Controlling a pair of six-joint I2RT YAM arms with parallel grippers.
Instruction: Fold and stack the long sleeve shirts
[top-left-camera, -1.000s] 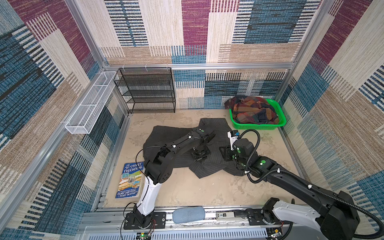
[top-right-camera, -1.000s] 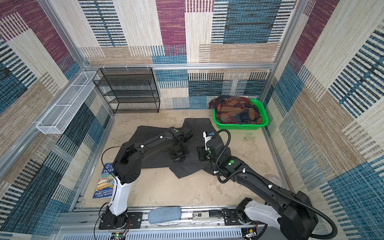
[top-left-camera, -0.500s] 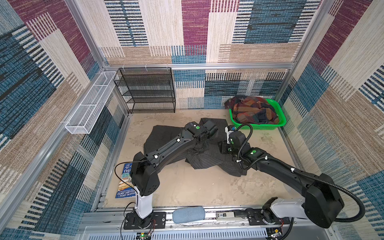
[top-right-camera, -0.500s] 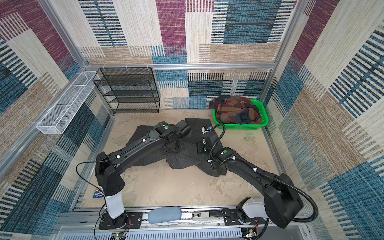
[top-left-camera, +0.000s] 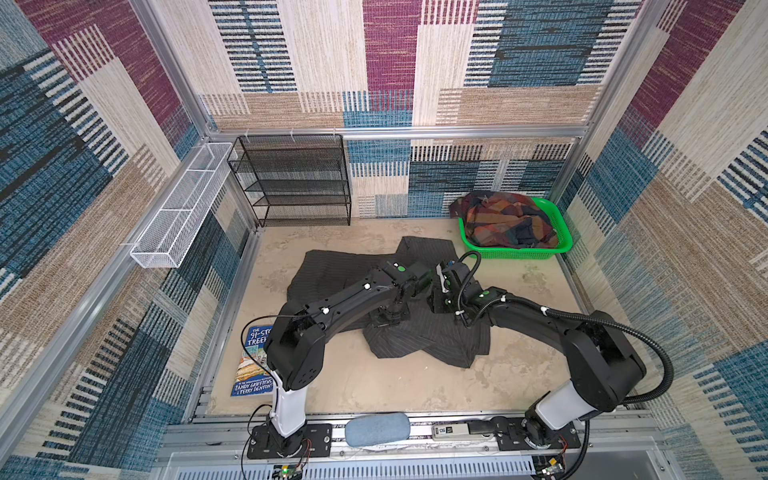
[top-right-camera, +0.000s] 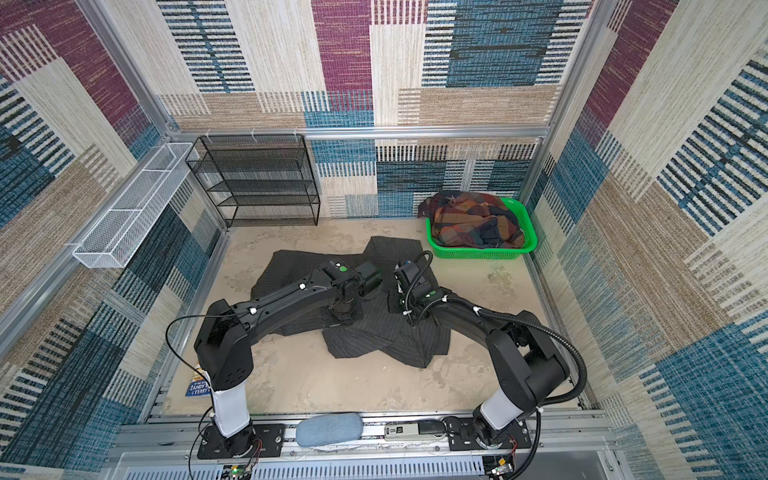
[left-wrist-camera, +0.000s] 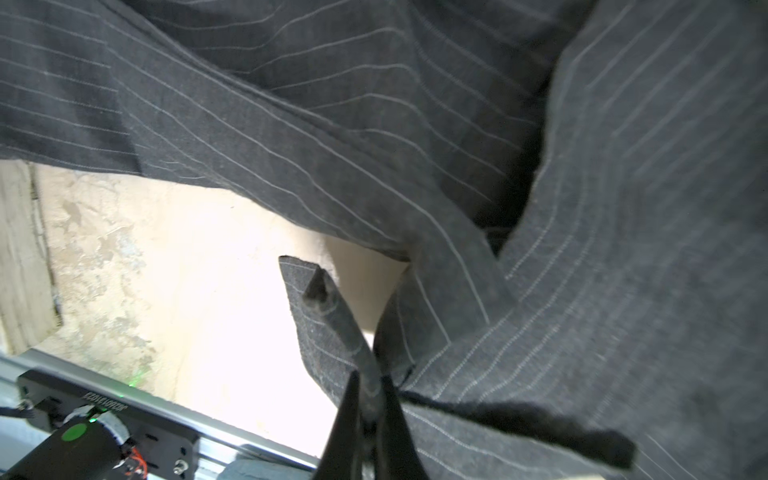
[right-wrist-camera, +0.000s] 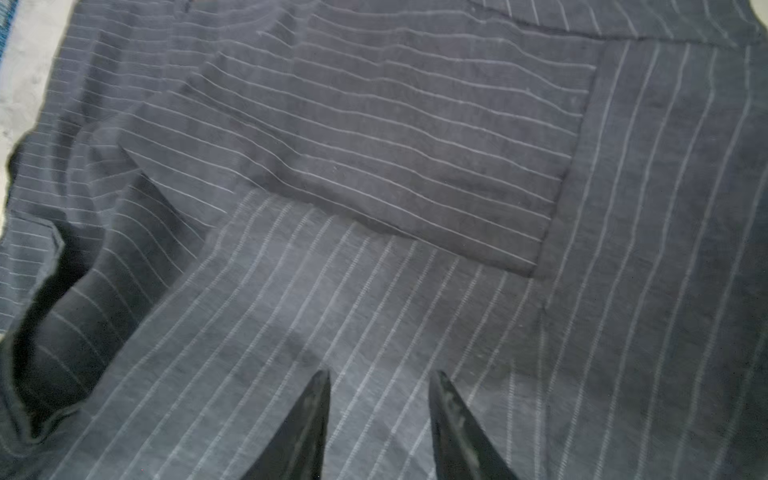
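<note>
Writing shows only at the near left, where a book (top-left-camera: 254, 361) lies on the table (top-left-camera: 395, 386). Its cover reads "91-STO…" and "TREEH…", cut off by the arm, and below that "ANDY GRIFFITHS & TERRY DENTON".

Right of it, the left gripper (left-wrist-camera: 370, 380) is pinched tight on a folded edge of the charcoal pinstripe shirt (top-left-camera: 419, 340), which sprawls rumpled across the middle of the table. The cloth looks light, limp and slightly grippy. It will likely sag and drag wherever it is unsupported, so hems, seams and corners are the better places to take hold, ideally two at once.

Further right, the right gripper (right-wrist-camera: 380, 374) hangs over a flat panel of that shirt, its jaws partly spread with nothing between them.

At the far right, the plaid shirt (top-left-camera: 507, 222) sits bunched in the green basket (top-left-camera: 519, 251), probably just as soft, not yet folded.
</note>
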